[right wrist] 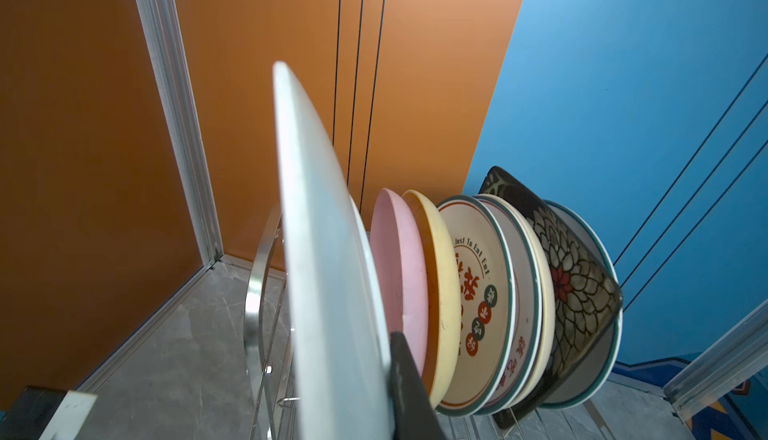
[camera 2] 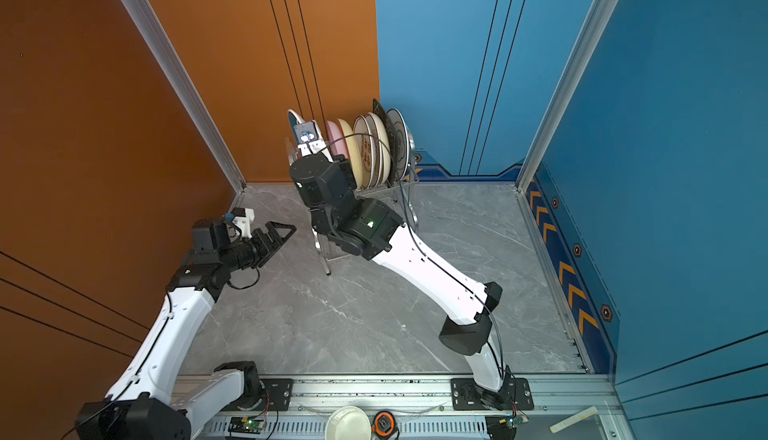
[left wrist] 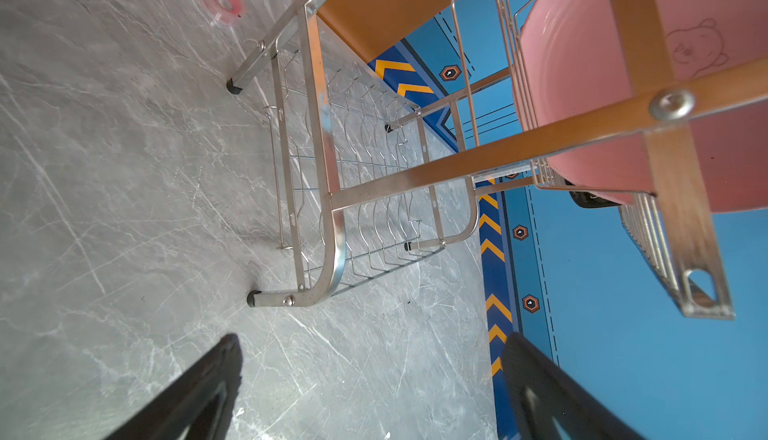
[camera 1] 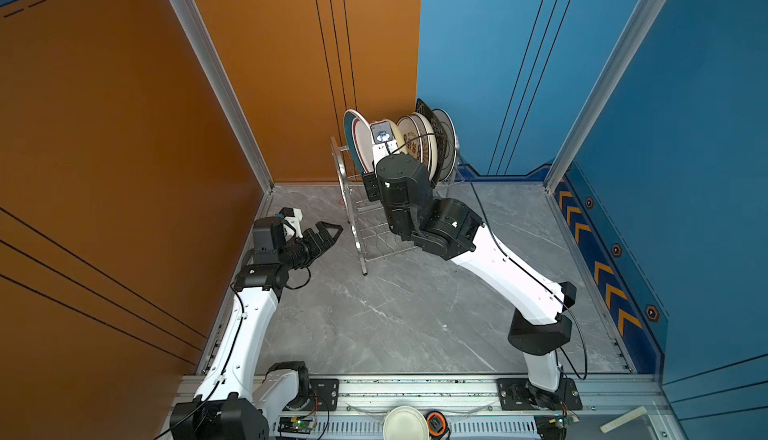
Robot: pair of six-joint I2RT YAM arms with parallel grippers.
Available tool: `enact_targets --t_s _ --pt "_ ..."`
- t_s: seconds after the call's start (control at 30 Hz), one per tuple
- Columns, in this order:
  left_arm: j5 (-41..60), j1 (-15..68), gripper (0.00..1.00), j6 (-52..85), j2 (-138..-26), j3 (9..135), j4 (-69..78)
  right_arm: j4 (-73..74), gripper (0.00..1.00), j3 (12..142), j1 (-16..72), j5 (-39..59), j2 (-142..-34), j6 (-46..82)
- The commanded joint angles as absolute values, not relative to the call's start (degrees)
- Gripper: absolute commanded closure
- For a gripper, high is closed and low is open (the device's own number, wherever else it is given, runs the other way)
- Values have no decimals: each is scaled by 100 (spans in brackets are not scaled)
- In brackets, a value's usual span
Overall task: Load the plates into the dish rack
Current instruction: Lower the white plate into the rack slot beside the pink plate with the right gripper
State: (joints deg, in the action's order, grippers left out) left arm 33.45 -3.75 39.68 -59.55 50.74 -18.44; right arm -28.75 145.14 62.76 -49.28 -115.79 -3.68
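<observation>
Right gripper (right wrist: 392,375) is clamped on the rim of the end plate (right wrist: 324,251), which stands on edge in the dish rack's (camera 1: 353,209) upper tier beside the pink plate (right wrist: 399,271). Glazed, stiff and probably chip-prone, so I'd hold the rim only and release gently. Left gripper (camera 1: 330,228) gapes, empty.

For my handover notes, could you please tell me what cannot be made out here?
- Right jaws: both top views, behind the right arm.
- Leftmost plate's lower rim: top views, same arm hides it; right wrist view crops it.
- White dish: both top views, cut by bottom edge.
</observation>
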Motion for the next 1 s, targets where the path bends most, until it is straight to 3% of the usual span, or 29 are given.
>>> enact_targets --t_s 0.0,0.33,0.97 --pt "3430 -295 2 3903 -5979 5027 -1688 -1318 100 14631 6311 -5666 -11802 -1326" --pt "3446 -158 2 3934 -6005 5045 -1716 -294 100 14636 6059 -5986 -12380 -1735" --pt "3419 -167 2 4068 -5730 4876 -1721 -429 100 14709 5670 -5739 -12883 -1100"
